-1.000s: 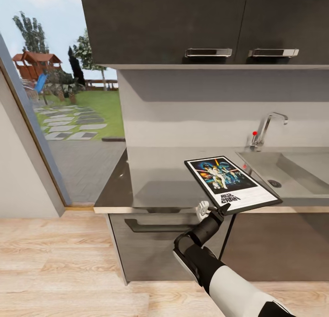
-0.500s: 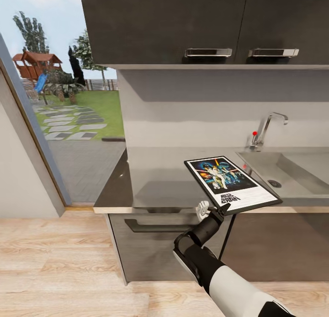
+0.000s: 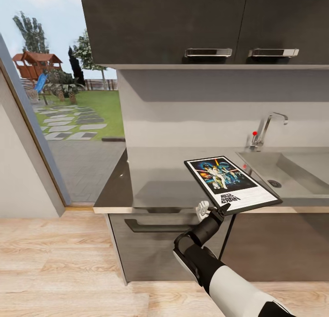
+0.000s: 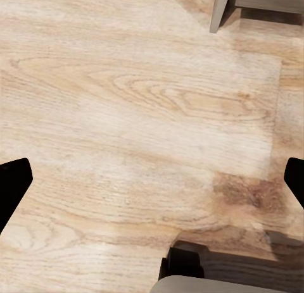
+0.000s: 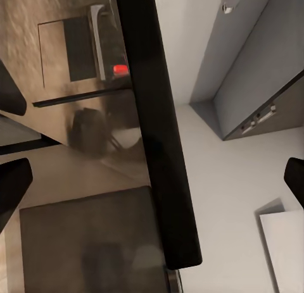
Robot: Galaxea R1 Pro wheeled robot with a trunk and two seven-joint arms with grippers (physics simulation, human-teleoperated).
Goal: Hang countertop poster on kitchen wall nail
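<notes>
Your right tool is open around the near corner of the poster, not yet gripping the black frame edge. In the right wrist view that frame runs as a dark bar straight between the fingertips. The poster sits tilted, its near end raised at the bench's front edge, its far end over the grey bench just beside the sink.

So you are in the pick-up step: grasp not yet made. Hanging is all yet to do.

Your left tool hangs over the wooden floor, its fingertips wide apart with nothing between them.

Next, close the fingers on the frame and raise the poster clear of the bench and away from the tap, keeping the wrist steady. A corner hold on a flat, broad frame will likely let it swing or slip if you move sharply. No nail is clear enough to pick out on the grey wall under the cupboards, so you will probably need to look around for one before carrying the poster up to it. Mind the cupboard undersides as you lift
</notes>
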